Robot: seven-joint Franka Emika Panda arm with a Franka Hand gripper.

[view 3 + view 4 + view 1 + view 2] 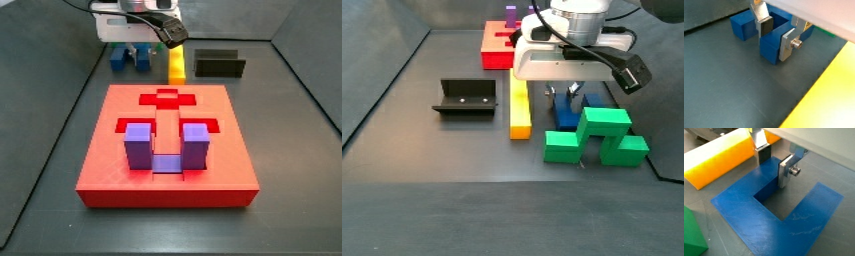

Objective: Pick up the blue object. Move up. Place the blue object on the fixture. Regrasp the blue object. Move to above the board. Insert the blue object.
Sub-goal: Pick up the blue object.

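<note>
We start with the small dark-blue U-shaped block [763, 36], which lies on the dark floor between the long yellow bar [519, 108] and the green stepped block [596, 137], well apart from the large flat red square slab with cross-shaped and U-shaped recesses [167, 150]; in a wrist view its two prongs and the low bridge joining them read clearly [777, 215]. We judge it a rigid, light piece, probably printed plastic, with flat smooth faces that could slip a little under metal but should sit well against rubber pads; nothing about it looks fragile. The best hold, we think, is across one prong, flat face to flat face, so the block cannot twist.

The gripper [777, 31] is right there, low over the block; its flat silver fingers [789, 44] with dark pads straddle one prong, one finger in the slot and the other outside. The jaws are closed on the prong; in both wrist views we see the pads against its faces, so we judge they are already pinching it. In a side view the gripper [569, 95] hangs just right of the yellow bar.

Farther left stands the dark L-shaped bracket fixture [468, 97], apart from everything; a lighter purple U-shaped block [166, 146] sits in the red slab's recess.
</note>
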